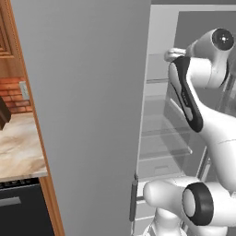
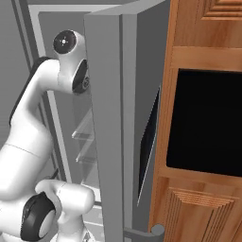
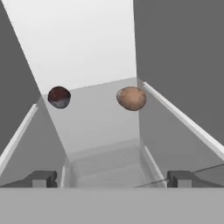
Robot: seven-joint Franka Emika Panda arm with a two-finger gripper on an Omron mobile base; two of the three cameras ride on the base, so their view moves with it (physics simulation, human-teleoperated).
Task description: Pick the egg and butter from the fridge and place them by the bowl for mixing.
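Observation:
The fridge stands with its grey doors swung out, and my white arm reaches in among its clear glass shelves. In the hand view the brown-tan egg lies on a shelf at the upper right, ahead of my gripper. The gripper is open, its fingertips set far apart with nothing between them. One fridge door hides my hand in the right base view. The butter and the bowl are out of view.
A dark red round thing lies on the same shelf, left of the egg. A marble counter with a dark appliance below sits left of the fridge. A wooden cabinet with a black panel stands to its right.

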